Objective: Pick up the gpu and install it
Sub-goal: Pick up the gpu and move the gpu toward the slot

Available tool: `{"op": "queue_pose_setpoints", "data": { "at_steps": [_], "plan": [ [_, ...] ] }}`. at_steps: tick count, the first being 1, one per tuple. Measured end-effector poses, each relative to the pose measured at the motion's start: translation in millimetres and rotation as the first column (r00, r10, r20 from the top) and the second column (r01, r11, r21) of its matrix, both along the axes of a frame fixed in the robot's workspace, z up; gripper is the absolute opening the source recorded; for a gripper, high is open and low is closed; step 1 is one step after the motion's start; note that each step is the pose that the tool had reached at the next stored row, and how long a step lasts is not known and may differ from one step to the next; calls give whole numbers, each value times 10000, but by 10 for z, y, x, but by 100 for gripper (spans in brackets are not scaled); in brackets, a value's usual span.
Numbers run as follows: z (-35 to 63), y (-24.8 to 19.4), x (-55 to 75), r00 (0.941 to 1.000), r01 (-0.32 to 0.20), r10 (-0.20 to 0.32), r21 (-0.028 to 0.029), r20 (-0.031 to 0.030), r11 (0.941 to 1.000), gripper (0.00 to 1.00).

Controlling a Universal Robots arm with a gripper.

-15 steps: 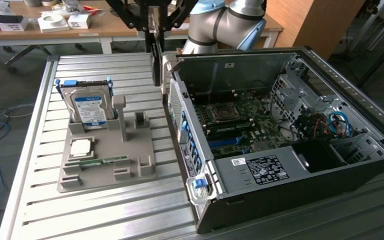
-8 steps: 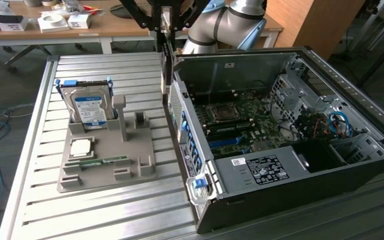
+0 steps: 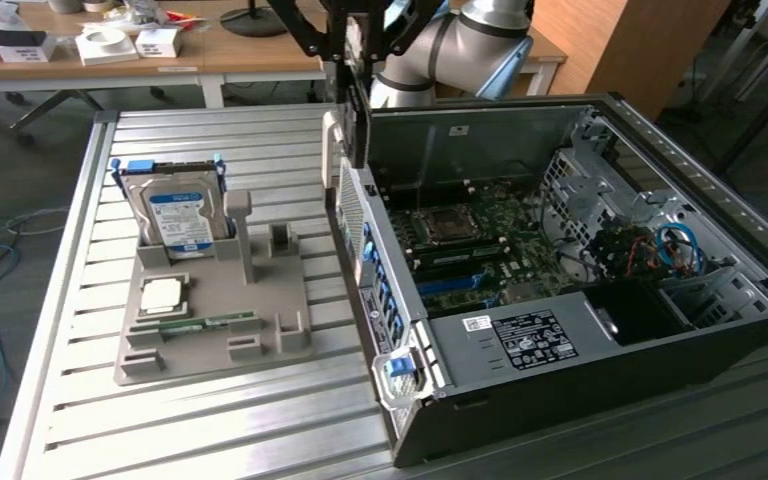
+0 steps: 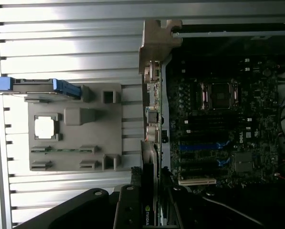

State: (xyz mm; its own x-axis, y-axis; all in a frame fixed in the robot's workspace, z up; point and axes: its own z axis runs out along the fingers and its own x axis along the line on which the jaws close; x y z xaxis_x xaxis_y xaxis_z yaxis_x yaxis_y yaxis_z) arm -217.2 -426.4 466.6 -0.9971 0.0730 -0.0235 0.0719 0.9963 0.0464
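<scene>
Claw (image 3: 353, 75) grips gpu (image 4: 152, 119) (above case (image 3: 598, 410))

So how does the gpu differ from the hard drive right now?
The gpu hangs in the gripper at the case; the hard drive stands in the gray holder. The gpu is thin, the hard drive boxy with a blue-white label. Both stand on edge.

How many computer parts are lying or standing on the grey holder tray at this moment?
3: the hard drive upright at the far end, the square processor in the middle, and the green memory stick nearer the camera. Smaller pieces may be hidden from this angle.
</scene>
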Motion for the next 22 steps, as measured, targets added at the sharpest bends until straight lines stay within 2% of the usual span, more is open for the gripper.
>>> {"op": "queue_pose_setpoints", "data": {
  "at_steps": [22],
  "plan": [
    [0,0,453,10000,-1,1,1,0,10000,26]
  ]
}}
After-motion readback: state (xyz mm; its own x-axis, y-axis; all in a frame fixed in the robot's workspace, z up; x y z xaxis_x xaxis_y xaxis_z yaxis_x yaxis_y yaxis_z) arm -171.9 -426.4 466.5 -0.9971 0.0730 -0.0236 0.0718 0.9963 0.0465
